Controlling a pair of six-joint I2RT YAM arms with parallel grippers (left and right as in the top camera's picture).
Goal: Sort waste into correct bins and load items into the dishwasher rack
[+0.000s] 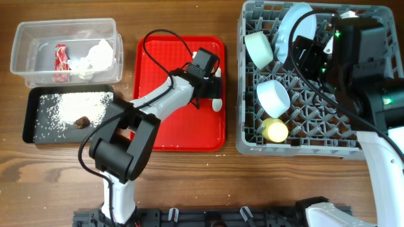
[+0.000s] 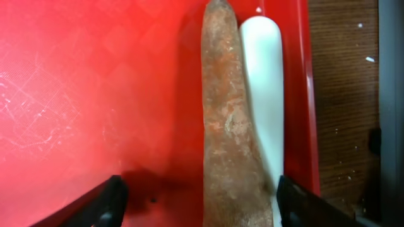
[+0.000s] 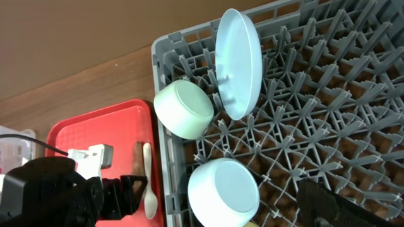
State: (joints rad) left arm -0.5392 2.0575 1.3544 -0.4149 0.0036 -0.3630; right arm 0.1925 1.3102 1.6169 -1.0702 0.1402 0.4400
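The left wrist view is showing what the left arm (image 1: 161, 98) is hiding overhead: the orange-brown carrot-like stick (image 2: 227, 139) is lying on the flat red serving tray (image 2: 95, 94), touching the white plastic spoon (image 2: 265, 88) at its 3 o'clock. The left fingers (image 2: 112, 200) are standing wide apart around both, gripping nothing. Only one of the right fingers (image 3: 329, 205) is showing above the large grey plastic rack (image 3: 315, 82); they are wide open.
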